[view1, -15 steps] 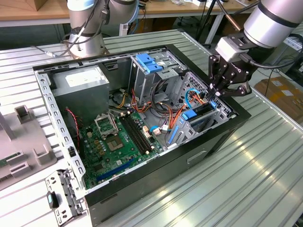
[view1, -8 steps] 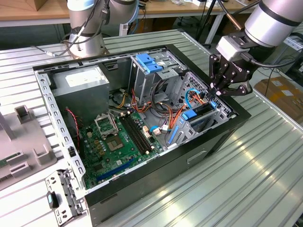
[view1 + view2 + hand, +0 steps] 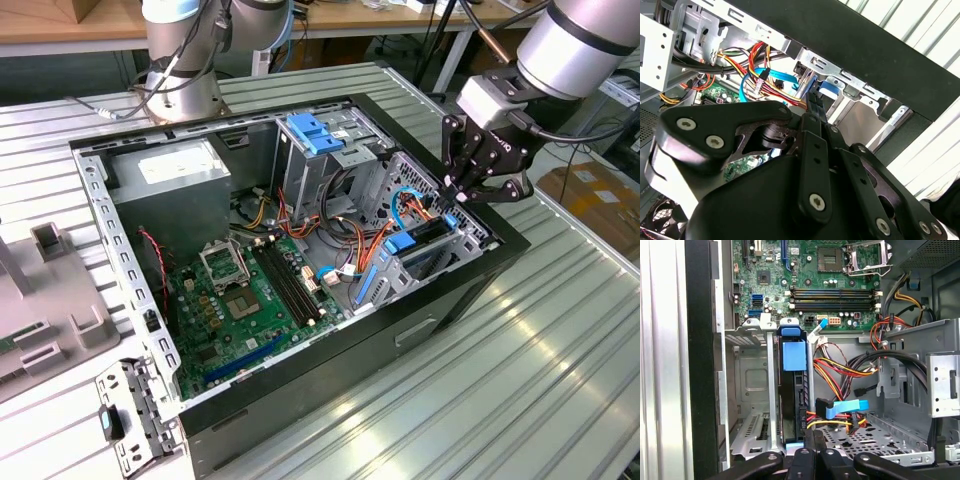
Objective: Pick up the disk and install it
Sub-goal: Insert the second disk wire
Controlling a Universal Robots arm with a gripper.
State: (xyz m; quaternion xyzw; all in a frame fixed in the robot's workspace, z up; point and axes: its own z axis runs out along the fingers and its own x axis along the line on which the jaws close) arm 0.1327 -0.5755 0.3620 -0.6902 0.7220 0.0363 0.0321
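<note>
The pincer [image 3: 470, 187] hangs over the front corner of the open computer case [image 3: 480, 290], right above the drive cage [image 3: 425, 262]. Its black fingers [image 3: 812, 127] are drawn close together and reach down to the top edge of the disk [image 3: 425, 238], which stands on edge in the cage with its blue rail showing. In the first wrist view the disk [image 3: 792, 395] sits in the slot between the cage's metal walls, its blue latch tab uppermost and its dark side visible below. Whether the fingers are really pinching the disk or only resting against its end I cannot tell; the contact itself is hidden behind the pincer's own body.

By my reading the pick-up is over and the installing step is in hand: the disk is already well down in the cage, close to seated. What it calls for now is for the fingers to open and let go, kept clear of the cables [image 3: 840, 367] that loop just beside the cage, nearer the motherboard [image 3: 240, 300].

Farther from the cage, the grey power supply [image 3: 170, 175] fills the far corner of the case, and a blue bracket [image 3: 310, 135] sits on the upper bay. The case lies on a ribbed metal tabletop [image 3: 560, 360].
</note>
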